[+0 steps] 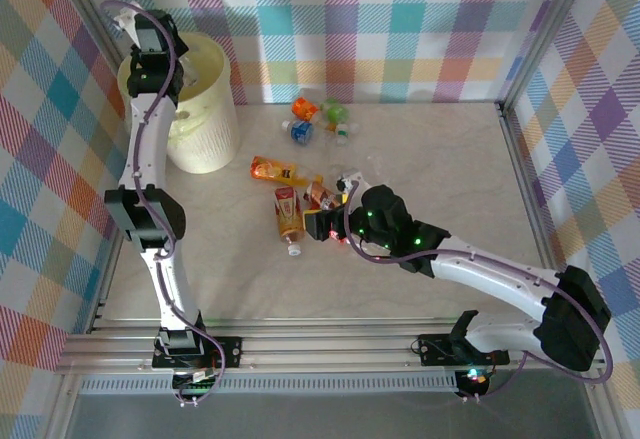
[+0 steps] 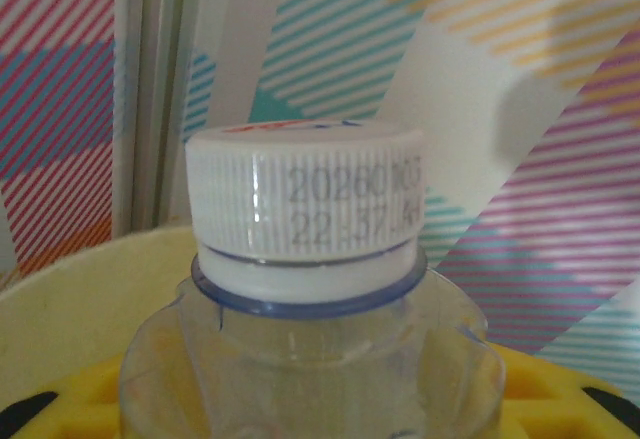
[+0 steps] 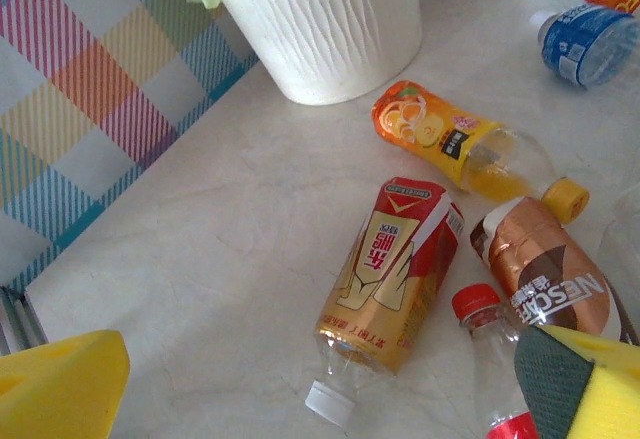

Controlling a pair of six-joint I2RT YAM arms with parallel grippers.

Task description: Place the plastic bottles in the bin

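Note:
My left gripper (image 1: pixel 152 74) hangs over the pale cream bin (image 1: pixel 205 124), shut on a clear bottle with a white ribbed cap (image 2: pixel 305 204). The bin's rim (image 2: pixel 70 284) shows just behind and below the bottle. My right gripper (image 1: pixel 327 226) is open well above the table. Beyond its yellow pads (image 3: pixel 60 389) lies a red-and-gold bottle (image 3: pixel 395 274), untouched. A clear red-capped bottle (image 3: pixel 478 324) and a brown-labelled one (image 3: pixel 545 269) lie below the right pad. An orange-labelled bottle (image 3: pixel 445 134) lies further toward the bin (image 3: pixel 320 19).
A blue bottle (image 1: pixel 300 131), an orange one (image 1: pixel 305 109) and a green one (image 1: pixel 336 114) lie near the back wall. Checked curtains close off the table on the left, back and right. A metal rail runs along the near edge.

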